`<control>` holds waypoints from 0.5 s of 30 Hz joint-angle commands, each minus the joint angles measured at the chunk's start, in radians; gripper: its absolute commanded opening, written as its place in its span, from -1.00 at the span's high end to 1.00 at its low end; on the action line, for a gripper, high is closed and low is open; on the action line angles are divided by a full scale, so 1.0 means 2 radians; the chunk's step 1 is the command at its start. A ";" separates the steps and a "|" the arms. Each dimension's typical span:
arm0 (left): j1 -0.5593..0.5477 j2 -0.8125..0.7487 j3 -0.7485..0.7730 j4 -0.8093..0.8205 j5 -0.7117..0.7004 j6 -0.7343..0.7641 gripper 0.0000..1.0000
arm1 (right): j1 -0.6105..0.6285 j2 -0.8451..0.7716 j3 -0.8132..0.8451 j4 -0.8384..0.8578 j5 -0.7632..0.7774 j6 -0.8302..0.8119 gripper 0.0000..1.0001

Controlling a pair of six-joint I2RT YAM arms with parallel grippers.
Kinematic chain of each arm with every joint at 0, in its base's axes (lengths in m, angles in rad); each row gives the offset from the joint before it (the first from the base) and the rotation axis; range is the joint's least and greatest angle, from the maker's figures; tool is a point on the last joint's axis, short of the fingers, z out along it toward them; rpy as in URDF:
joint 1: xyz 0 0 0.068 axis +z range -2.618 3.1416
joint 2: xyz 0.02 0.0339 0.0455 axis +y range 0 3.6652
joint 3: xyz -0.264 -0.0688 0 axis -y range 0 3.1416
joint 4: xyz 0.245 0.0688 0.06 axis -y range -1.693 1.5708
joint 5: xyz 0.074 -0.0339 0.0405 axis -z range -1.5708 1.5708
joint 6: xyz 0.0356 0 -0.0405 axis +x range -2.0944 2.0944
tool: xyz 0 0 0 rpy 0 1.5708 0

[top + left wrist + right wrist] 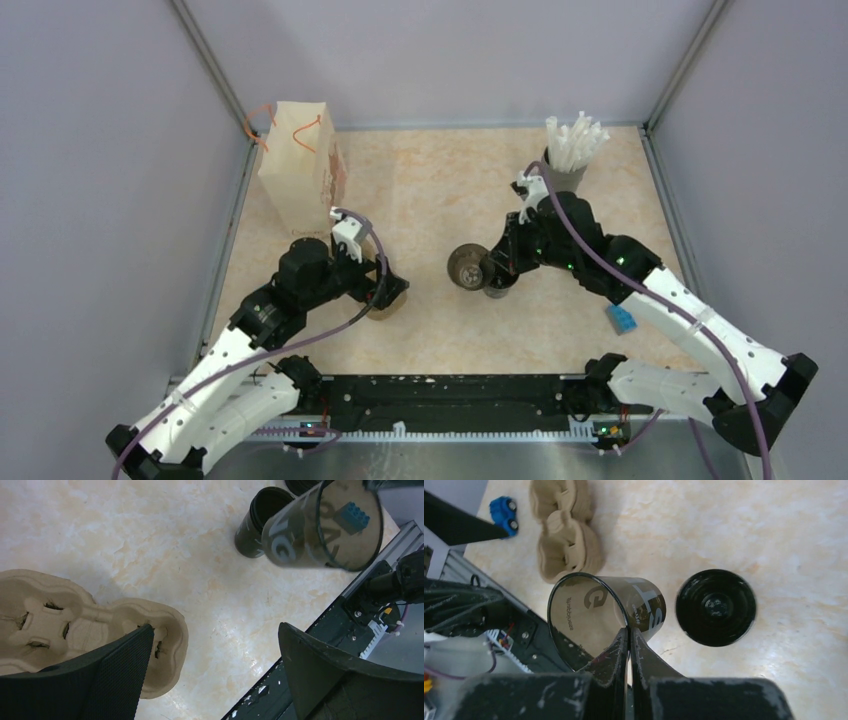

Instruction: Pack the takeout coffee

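**Top view:** On the marbled beige table [430,190], a brown paper bag with orange cord handles [300,165] stands upright at the far left corner. A grey holder of white straws [572,150] stands at the far right. The left tool [385,297] hangs well above the table in front of the bag. The right tool [492,268] is near the centre, at a smoky translucent plastic cup with pale lettering [466,266]. An opaque black cup [500,288] stands just beside it.

**Left wrist view:** The left tool's fingers [120,675] are spread wide with nothing between them. One finger overlaps the edge of a moulded brown pulp cup carrier [90,615] lying flat on the table. Farther off, the plastic cup is tilted next to the black cup.

**Right wrist view:** The right tool's fingers [644,655] are pinched together on the plastic cup's wall at its rim. The cup is tipped, with its mouth facing the camera. The black cup stands upright just beside it, and whether the two touch cannot be told. The carrier lies well apart from both cups, nearer the table's edge.
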State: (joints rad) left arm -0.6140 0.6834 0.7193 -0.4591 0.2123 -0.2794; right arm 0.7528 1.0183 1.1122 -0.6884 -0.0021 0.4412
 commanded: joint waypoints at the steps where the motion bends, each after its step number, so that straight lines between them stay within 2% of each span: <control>1: 0.003 -0.003 0.033 0.002 -0.001 -0.001 -0.97 | 0.040 0.011 -0.028 0.047 -0.061 0.030 1.00; 5: 0.003 -0.015 0.019 -0.003 -0.018 0.012 -0.97 | 0.086 0.014 -0.070 0.068 -0.027 0.052 1.00; 15: 0.002 -0.057 -0.011 0.009 -0.013 0.019 -0.97 | 0.101 -0.005 -0.185 0.135 -0.032 0.095 1.00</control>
State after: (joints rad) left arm -0.6140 0.5968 0.7116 -0.4786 0.1932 -0.2584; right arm 0.9348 1.0466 0.7723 -0.5175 -0.0666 0.5869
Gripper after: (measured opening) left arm 0.987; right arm 0.007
